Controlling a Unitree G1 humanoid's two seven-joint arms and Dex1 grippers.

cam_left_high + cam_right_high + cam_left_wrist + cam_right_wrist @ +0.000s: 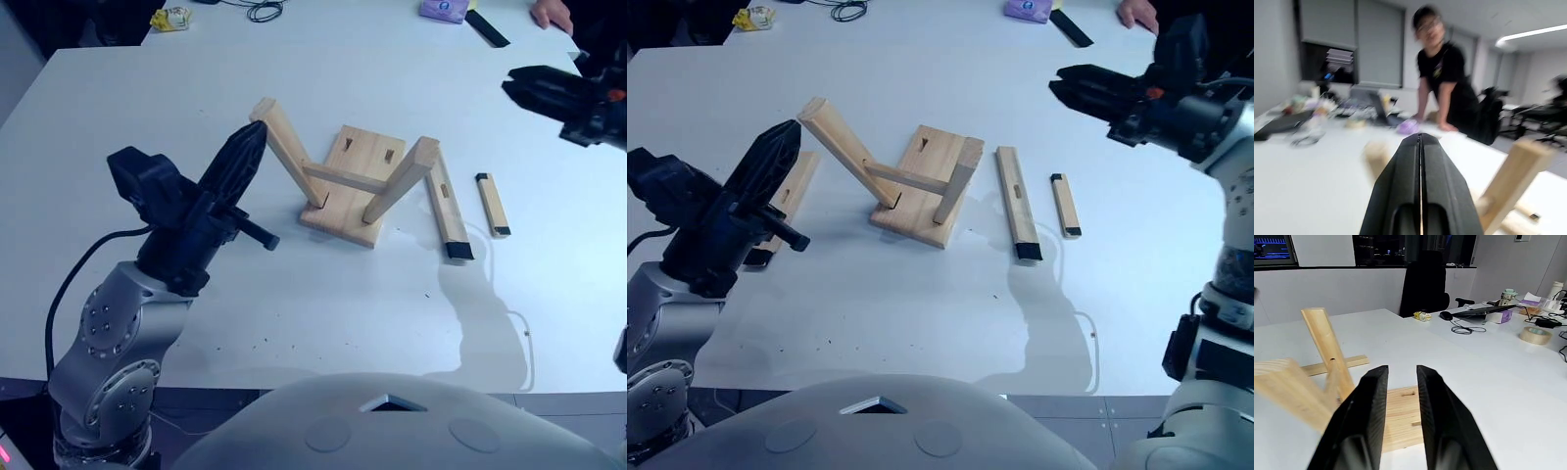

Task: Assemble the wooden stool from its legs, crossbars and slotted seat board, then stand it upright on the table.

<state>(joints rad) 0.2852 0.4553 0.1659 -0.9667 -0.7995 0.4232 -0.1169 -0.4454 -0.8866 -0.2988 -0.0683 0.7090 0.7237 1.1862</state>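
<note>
Head cameras: a pale slotted wooden seat board (pixel 345 196) lies flat on the white tabletop (pixel 294 313), with two tilted wooden legs (pixel 286 149) and a wooden crossbar (pixel 343 178) rising from it. Left wrist view: the black left tool (pixel 1420 142), fingers together. Right wrist view: the black right tool (pixel 1402 374), fingers apart.

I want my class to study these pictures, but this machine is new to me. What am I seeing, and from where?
It is a humanoid robot with two arms. Two pictures look down from its head; two look out from its wrists. The left gripper is shut, the right gripper open; neither holds anything. On the table lies a seat board with two legs stuck in it, joined by a crossbar. A loose leg and a short bar lie beside it.
</note>
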